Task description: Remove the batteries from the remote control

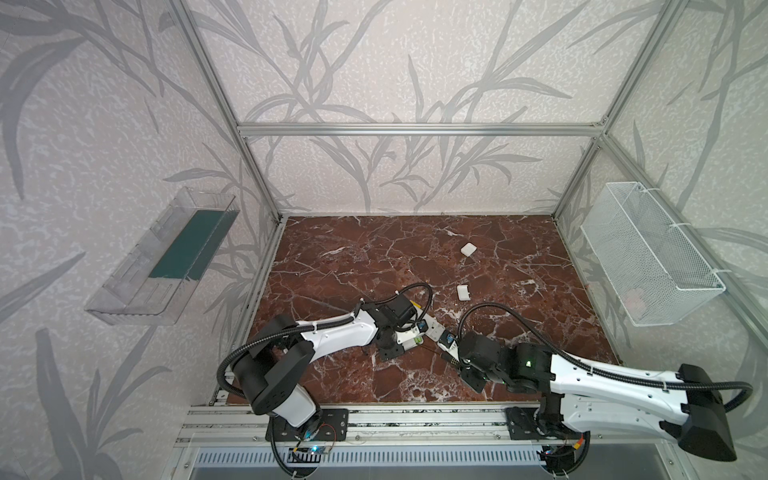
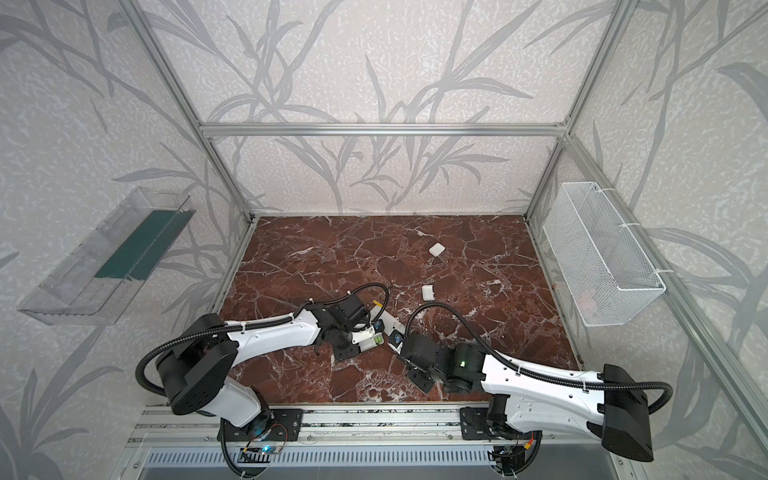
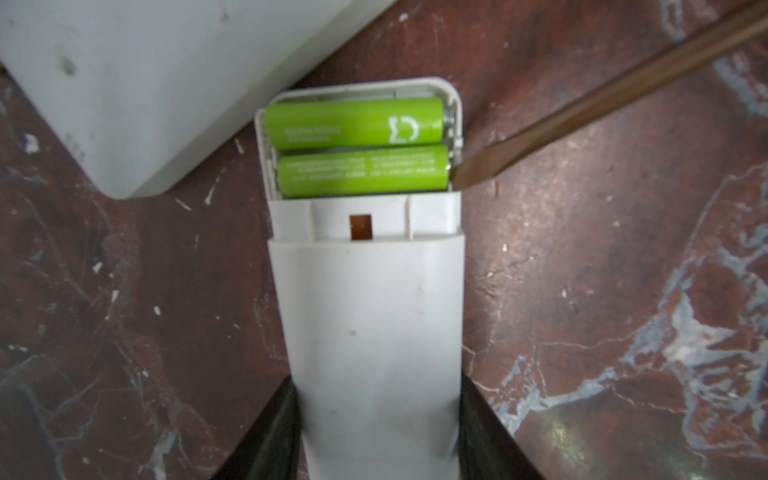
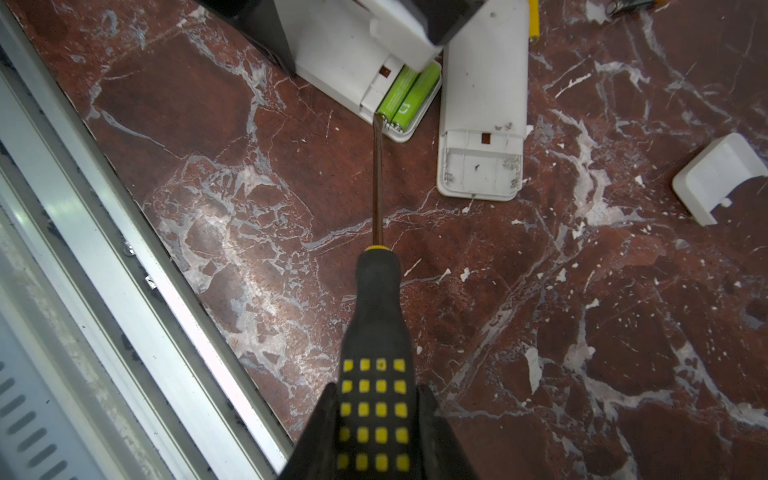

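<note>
Inside the remote (image 3: 365, 324), lime-green batteries (image 3: 353, 126) bear illegible white print.

Soft even light, pale glare on the marble tabletop (image 4: 232, 249), wrist views blurred up close, both top views bowed

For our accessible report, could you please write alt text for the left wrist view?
A white remote, clamped by the left gripper, lies on red marble with its compartment open, showing two lime-green batteries side by side. A screwdriver blade touches the end of one battery; a second remote lies alongside.
</note>
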